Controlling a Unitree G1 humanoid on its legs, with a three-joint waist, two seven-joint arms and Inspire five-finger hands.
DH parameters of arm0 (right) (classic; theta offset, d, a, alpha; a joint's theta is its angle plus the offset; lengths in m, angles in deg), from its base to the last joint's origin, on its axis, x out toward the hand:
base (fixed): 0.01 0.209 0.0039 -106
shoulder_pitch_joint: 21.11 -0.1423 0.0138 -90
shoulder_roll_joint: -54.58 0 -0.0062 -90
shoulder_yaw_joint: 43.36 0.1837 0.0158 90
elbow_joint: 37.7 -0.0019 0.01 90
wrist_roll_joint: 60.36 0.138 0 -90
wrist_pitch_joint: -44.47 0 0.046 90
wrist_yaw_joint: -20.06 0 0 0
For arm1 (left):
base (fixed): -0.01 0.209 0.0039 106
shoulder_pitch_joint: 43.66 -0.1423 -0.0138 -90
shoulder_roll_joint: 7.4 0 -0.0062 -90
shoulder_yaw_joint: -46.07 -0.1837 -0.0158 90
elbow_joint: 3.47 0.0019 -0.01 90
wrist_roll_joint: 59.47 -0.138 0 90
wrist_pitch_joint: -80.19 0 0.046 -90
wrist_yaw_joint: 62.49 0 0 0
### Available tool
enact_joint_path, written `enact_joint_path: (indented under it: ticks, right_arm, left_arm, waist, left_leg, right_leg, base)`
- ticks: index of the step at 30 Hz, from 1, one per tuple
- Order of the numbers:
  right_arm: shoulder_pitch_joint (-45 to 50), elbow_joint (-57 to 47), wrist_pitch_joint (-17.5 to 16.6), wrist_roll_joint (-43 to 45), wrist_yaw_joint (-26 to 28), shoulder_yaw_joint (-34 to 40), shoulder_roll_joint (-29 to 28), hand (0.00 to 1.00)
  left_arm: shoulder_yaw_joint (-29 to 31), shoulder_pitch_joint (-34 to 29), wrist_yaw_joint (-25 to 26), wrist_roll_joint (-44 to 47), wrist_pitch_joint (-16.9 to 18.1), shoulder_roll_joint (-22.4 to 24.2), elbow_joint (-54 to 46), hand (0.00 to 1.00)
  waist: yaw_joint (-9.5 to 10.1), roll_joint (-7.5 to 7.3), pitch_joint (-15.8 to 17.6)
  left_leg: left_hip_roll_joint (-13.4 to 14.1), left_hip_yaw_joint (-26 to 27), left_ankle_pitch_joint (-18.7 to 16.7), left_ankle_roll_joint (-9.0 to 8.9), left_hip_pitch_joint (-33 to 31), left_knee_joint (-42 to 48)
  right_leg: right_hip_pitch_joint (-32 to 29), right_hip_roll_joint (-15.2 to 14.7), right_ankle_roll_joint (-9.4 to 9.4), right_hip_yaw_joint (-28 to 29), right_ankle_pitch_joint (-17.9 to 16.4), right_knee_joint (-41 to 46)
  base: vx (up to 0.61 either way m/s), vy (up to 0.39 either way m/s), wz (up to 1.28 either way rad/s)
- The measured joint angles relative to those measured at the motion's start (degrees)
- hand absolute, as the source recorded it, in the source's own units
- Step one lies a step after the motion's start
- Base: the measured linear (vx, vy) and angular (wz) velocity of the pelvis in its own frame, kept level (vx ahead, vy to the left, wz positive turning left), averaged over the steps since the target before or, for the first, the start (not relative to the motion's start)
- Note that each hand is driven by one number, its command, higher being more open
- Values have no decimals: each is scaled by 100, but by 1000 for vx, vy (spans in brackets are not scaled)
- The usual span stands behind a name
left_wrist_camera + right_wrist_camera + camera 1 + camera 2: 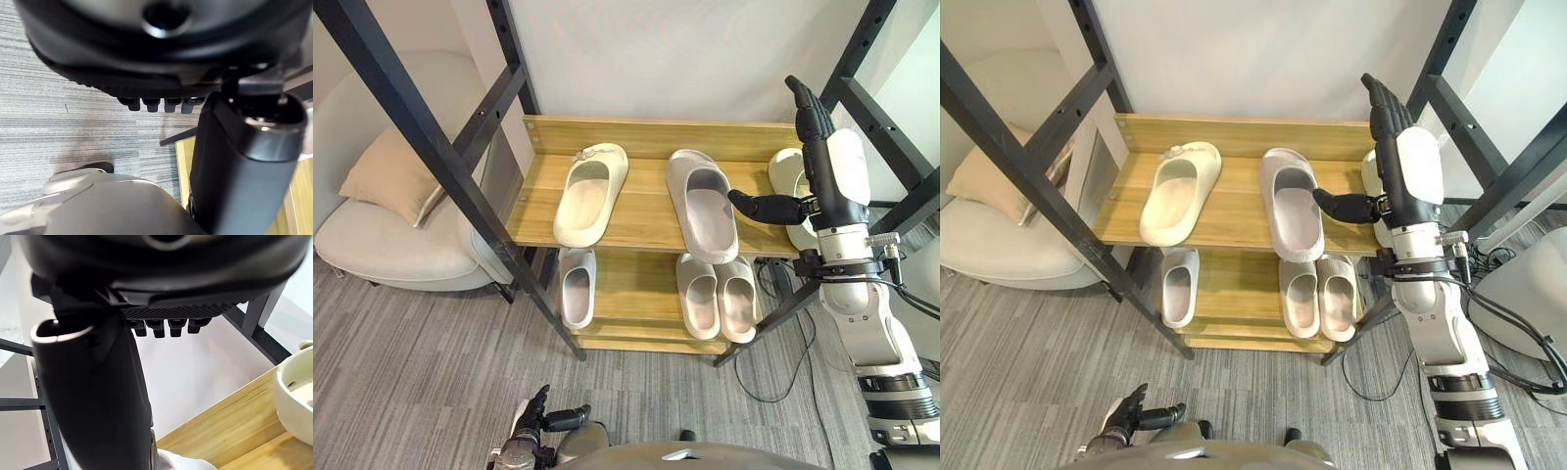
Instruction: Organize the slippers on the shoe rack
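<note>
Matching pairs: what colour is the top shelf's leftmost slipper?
Cream, off-white; the slipper shows best in the left eye view.

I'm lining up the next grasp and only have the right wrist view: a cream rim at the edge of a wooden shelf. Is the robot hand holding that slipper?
Observer: No. The right robot hand holds nothing; its fingers are straight and raised in front of the cream slipper at the right end of the top shelf.
Operator: What lies next to it?
Observer: A grey slipper mid-shelf; the thumb points towards it.
Operator: Anything further left?
Observer: A second cream slipper, lying at an angle near the shelf's left end.
</note>
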Motion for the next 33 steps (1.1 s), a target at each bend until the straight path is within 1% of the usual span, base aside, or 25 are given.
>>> enact_joint_path:
  ticks: [3,8,9,17,20,23,26,33]
  right_arm:
    - [-17,69,-2,5,39,-183,18,100]
    - [-175,463,2,14,134,-476,20,100]
    - [-206,494,2,17,148,-504,20,0]
    - [-770,1045,-5,90,249,-786,21,0]
    - [-995,1473,-12,459,319,-925,18,0]
    - [-1284,1797,13,593,274,-935,3,0]
    - [-1444,1873,84,769,292,-936,-9,0]
    - [-1494,1869,82,1031,358,-935,-29,0]
  left_arm:
    - [0,-1,-13,8,28,-22,-6,100]
    - [0,-2,-32,10,35,-33,-25,100]
    - [0,-2,-37,12,35,-37,-25,100]
    - [-1,-1,-39,36,43,-80,-64,100]
    - [-2,1,-42,40,48,-85,-98,100]
    - [-5,9,-42,63,49,-83,-114,100]
    - [-6,17,-41,108,64,-85,-122,100]
    - [-6,14,-38,130,105,-85,-114,100]
  waist:
    - [18,-35,-15]
    - [46,-68,-21]
    - [47,-75,-17]
    - [76,-148,24]
    - [96,-161,31]
    - [151,-163,34]
    - [199,-183,45]
    - [201,-185,53]
  left_leg:
    - [-10,-22,13,19,-78,10]
    - [-68,-93,26,42,-122,11]
    - [-85,-102,30,48,-128,11]
    - [-148,-153,82,109,-158,-26]
    - [-184,-237,135,126,-235,-43]
    - [-191,-266,156,126,-242,-49]
    - [-200,-301,200,125,-241,-115]
    - [-208,-328,241,125,-228,-178]
  right_leg:
    - [-65,-4,13,-9,12,-1]
    - [-64,-46,36,-66,27,-14]
    - [-65,-61,49,-72,35,-15]
    - [-119,-98,56,-76,64,-17]
    - [-156,-113,54,-168,92,-33]
    - [-154,-114,50,-197,97,-33]
    - [-156,-116,45,-234,101,-43]
    - [-154,-119,34,-301,113,-55]
  base:
    - [-1,2,1]
    - [-5,19,7]
    - [-12,33,4]
    - [-20,15,0]
    - [-18,10,11]
    - [-9,8,7]
    - [-6,3,6]
    - [3,0,2]
